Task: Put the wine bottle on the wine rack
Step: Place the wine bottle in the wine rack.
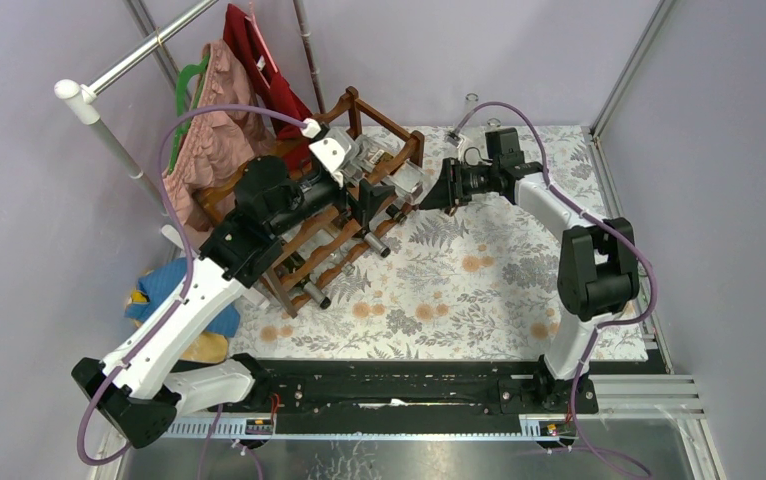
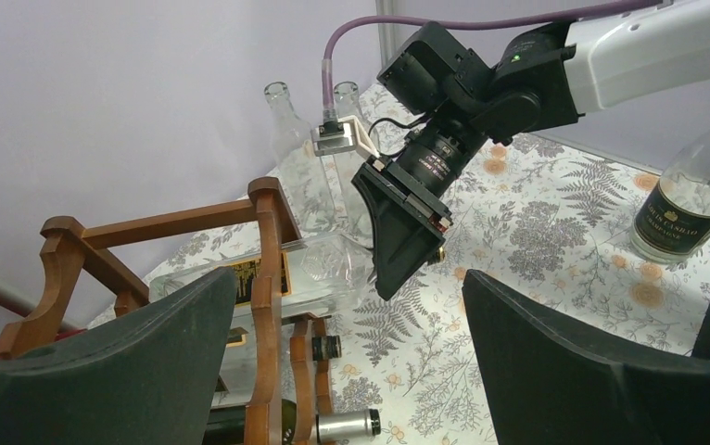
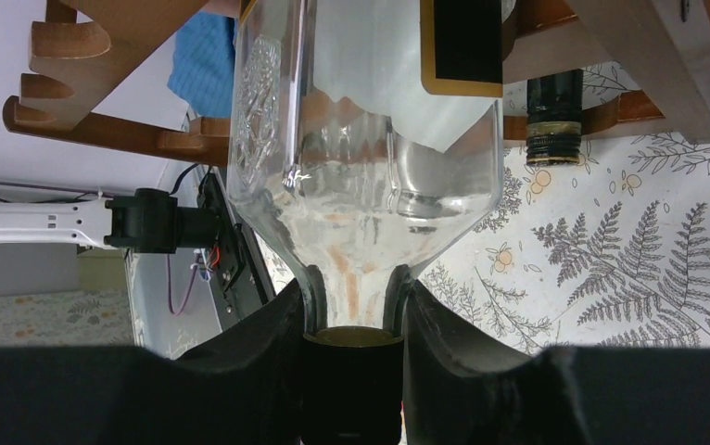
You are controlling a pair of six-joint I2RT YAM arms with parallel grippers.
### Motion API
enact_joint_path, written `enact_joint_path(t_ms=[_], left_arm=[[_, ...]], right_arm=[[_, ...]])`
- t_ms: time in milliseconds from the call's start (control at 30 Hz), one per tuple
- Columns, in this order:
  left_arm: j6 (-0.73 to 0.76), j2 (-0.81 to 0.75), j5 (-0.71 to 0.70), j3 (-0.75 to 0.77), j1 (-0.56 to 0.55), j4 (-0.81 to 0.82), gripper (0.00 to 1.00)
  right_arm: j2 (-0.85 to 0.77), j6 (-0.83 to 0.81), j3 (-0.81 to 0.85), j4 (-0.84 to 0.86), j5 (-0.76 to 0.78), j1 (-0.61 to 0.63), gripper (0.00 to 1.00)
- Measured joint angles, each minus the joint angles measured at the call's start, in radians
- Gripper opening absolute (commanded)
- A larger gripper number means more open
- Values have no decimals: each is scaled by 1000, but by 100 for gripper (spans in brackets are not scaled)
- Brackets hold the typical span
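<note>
The wine rack [image 1: 304, 225] stands on the table [image 1: 479, 300] at its 10 o'clock side, with its long side running from 7 to 1 o'clock. The wine bottle [image 3: 361, 139], of clear glass with a black and gold label, lies flat in the upper tier of the rack, near the 1 o'clock end. Its neck sticks out over the table toward 3 o'clock.

The right gripper [image 3: 351, 324] comes from the 3 o'clock side and is clenched on this neck, one finger on each side, just below the shoulder of the bottle.

The left gripper [image 2: 347, 278] hovers over the rack at the 9 o'clock side of the bottle. Its fingers [image 2: 101, 371] stand wide apart and touch nothing.

In the lower tiers lie dark bottles [image 2: 342, 425], their capped necks pointing out of the rack toward 4 o'clock. Two empty clear bottles [image 2: 282, 120] stand upright at the 12 o'clock edge of the table, behind the right arm.
</note>
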Motion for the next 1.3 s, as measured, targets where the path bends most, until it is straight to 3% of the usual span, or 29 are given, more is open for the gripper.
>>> enact_joint_path(t_ms=[1300], left_arm=[[-37, -21, 22, -43, 63, 62, 99]], right_arm=[[75, 212, 2, 267, 40, 59, 0]])
